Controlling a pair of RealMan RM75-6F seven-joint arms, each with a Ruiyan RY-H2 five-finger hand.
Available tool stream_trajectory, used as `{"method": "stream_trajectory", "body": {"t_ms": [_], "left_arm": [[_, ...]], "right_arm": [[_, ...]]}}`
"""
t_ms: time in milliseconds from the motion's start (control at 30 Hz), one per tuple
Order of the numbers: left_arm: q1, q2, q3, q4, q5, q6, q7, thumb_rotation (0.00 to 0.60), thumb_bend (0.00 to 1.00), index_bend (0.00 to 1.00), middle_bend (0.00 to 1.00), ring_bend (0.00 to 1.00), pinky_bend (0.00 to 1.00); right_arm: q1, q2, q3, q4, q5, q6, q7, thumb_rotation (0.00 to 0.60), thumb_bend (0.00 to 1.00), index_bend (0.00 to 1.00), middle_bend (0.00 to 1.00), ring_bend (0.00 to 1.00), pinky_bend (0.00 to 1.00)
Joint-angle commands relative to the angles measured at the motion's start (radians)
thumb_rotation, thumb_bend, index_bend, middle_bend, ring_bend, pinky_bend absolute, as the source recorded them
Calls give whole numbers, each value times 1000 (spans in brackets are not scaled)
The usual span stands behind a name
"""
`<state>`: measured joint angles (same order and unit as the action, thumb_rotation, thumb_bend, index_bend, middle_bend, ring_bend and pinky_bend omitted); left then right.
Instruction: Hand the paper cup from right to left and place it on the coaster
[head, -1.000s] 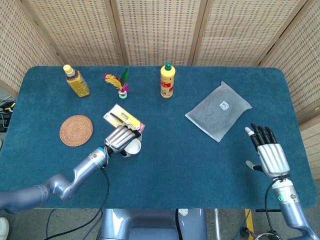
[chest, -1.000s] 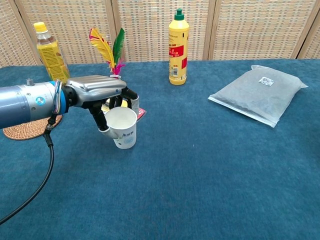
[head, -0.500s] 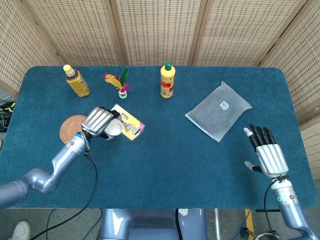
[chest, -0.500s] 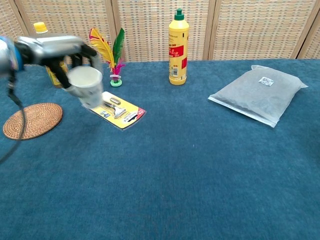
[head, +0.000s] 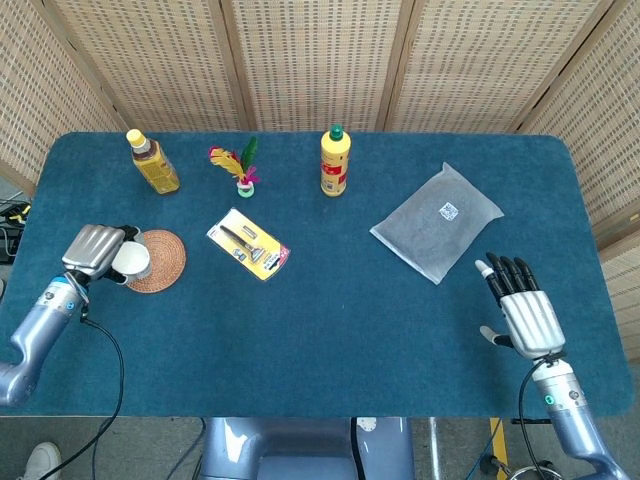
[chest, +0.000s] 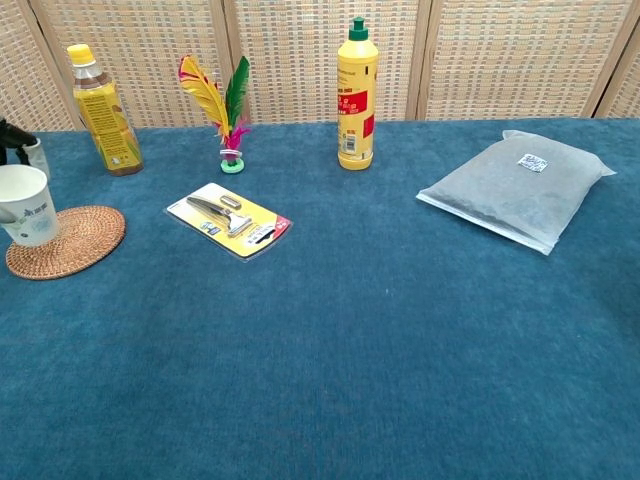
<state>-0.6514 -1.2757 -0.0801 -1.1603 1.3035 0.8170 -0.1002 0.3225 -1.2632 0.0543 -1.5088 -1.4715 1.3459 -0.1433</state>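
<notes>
The white paper cup (head: 131, 261) is upright in my left hand (head: 92, 250), whose fingers wrap it from the left. It stands over the left edge of the round woven coaster (head: 160, 262). In the chest view the cup (chest: 27, 205) has its base low over the coaster (chest: 75, 240); I cannot tell whether it touches. Only dark fingertips (chest: 20, 138) of the left hand show there, at the frame's left edge. My right hand (head: 522, 312) is open near the table's front right edge, fingers spread, holding nothing.
A tea bottle (head: 153, 162) stands at the back left, behind the coaster. A feather shuttlecock (head: 240, 168) and a yellow bottle (head: 335, 162) stand along the back. A yellow razor pack (head: 249, 243) lies right of the coaster. A grey bag (head: 437, 222) lies on the right.
My left hand has carried the cup leftward from the middle of the table, past the razor pack, to the coaster. The right hand has barely shifted.
</notes>
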Motion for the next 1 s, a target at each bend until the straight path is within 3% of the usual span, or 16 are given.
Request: {"method": "stream_trajectory", "body": {"t_ms": [33, 600, 700, 767, 833, 1000], "left_arm": [[20, -50, 14, 89, 45, 29, -96, 600, 1, 413, 422, 483, 420], [-28, -166, -7, 273, 41, -34, -140, 600, 2, 404, 394, 457, 420], [-32, -172, -3, 279, 51, -35, -145, 600, 0, 279, 271, 332, 376], [-37, -160, 10, 263, 65, -57, -165, 600, 0, 59, 68, 97, 237], [-35, -133, 15, 225, 87, -48, -219, 600, 0, 0, 0, 3, 125], [-8, -71, 7, 169, 125, 47, -325, 600, 0, 0, 0, 0, 17]], "right_arm": [[1, -4, 1, 0, -4, -2, -5, 600, 0, 57, 0, 0, 0], [-8, 1, 12, 2, 0, -9, 13, 600, 0, 59, 0, 0, 0], [-9, 1, 12, -2, 1, -15, 21, 600, 0, 59, 0, 0, 0], [-9, 2, 12, -2, 1, -18, 26, 600, 0, 60, 0, 0, 0], [-10, 2, 12, -2, -2, -18, 25, 600, 0, 60, 0, 0, 0], [-12, 4, 14, -6, -5, -14, 28, 600, 0, 60, 0, 0, 0]]}}
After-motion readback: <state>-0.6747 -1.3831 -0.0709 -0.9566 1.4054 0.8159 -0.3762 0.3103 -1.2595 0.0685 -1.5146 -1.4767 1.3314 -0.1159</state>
